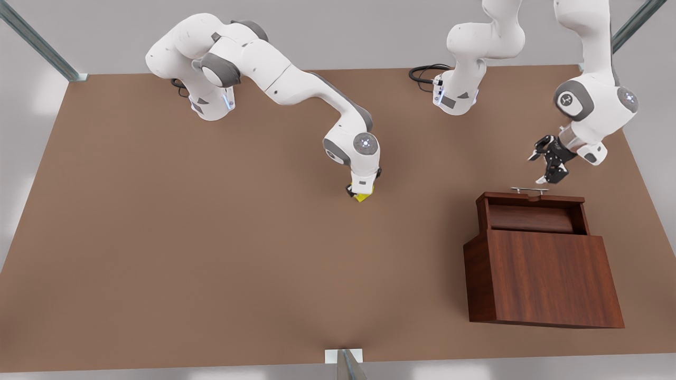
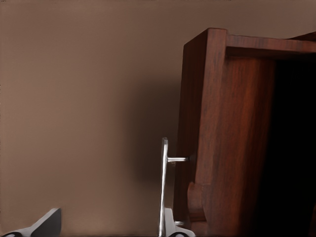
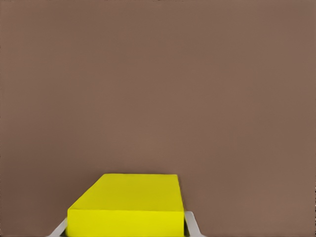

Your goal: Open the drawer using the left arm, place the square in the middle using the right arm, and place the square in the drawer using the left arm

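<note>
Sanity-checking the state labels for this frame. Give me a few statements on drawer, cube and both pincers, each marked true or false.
1. The drawer is pulled out of the cabinet. True.
2. The yellow cube lies inside the drawer. False: it is at the right pincer, near the middle of the table.
3. The right pincer is shut on the cube. True: the right wrist view shows a finger on each side.
4. The left pincer clamps the drawer handle. False: it is open, by the handle.
5. The drawer holds a second cube. False: none visible inside.
</note>
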You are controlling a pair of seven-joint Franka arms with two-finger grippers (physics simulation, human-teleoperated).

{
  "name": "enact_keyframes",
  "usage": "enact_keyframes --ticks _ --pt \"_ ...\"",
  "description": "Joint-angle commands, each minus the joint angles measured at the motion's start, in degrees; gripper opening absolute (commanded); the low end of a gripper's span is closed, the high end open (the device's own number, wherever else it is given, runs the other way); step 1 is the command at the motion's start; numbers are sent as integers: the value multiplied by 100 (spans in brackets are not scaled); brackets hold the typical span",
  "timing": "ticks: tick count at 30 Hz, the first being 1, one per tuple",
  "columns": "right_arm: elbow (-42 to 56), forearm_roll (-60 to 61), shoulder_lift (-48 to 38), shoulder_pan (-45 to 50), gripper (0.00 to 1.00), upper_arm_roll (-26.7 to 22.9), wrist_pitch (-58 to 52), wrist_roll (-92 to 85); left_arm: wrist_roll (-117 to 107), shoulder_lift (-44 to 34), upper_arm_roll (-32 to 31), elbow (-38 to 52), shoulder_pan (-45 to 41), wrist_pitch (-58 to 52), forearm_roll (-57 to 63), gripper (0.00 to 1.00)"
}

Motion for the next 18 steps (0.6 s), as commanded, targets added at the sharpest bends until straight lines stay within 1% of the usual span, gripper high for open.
enact_keyframes --ticks 1,2,3,4,5,6,8,9,10,11,12,13,14,16,17,18 --pt "35 0 8 0 96 0 9 0 27 -5 -9 50 -24 -57 601 100" --pt "71 0 16 -9 96 0 9 0 123 21 -26 286 -77 -215 690 100" --pt "62 0 -19 -9 100 -9 0 -9 651 83 -97 735 -121 -585 708 100" --pt "53 0 -54 -35 100 -9 -9 -26 888 284 -351 1182 -147 -830 708 100" --pt "9 0 -159 -62 100 -9 -18 -44 1222 610 -685 1824 -147 -1173 708 100" --pt "1 0 -255 -79 100 -9 -18 -44 1459 776 -826 2228 -147 -1402 708 100" --pt "-245 0 -835 -219 100 9 -88 -70 2425 1251 -1239 3247 -156 -1999 699 100" --pt "-534 -9 -1256 -325 100 26 -105 -70 2926 1603 -1441 4003 -147 -2578 664 100" --pt "-1238 -26 -1898 -711 100 70 -9 -88 3437 1744 -1556 4339 -165 -2791 655 100" --pt "-1607 -35 -2382 -1159 100 123 -96 -88 3788 1797 -1749 4558 -156 -2844 673 100" --pt "-2178 -35 -2988 -1871 100 219 -105 -123 4324 2034 -1863 5085 -156 -3309 682 100" --pt "-2496 -26 -3463 -2521 100 281 -456 -132 4580 2139 -2065 5341 -156 -3494 682 100" --pt "-2390 -26 -3754 -3128 100 281 -1186 -132 4589 2385 -2417 5780 -165 -3556 699 100" --pt "-2030 -70 -3939 -4042 100 308 -1880 -281 4615 2491 -3023 5904 -244 -3670 910 100" --pt "-1968 -79 -4088 -4596 100 290 -2101 -352 4606 2561 -3138 5913 -560 -3670 1060 100" --pt "-2170 -105 -4272 -5203 100 255 -2101 -378 4729 2693 -3147 5930 -876 -3670 1069 100"
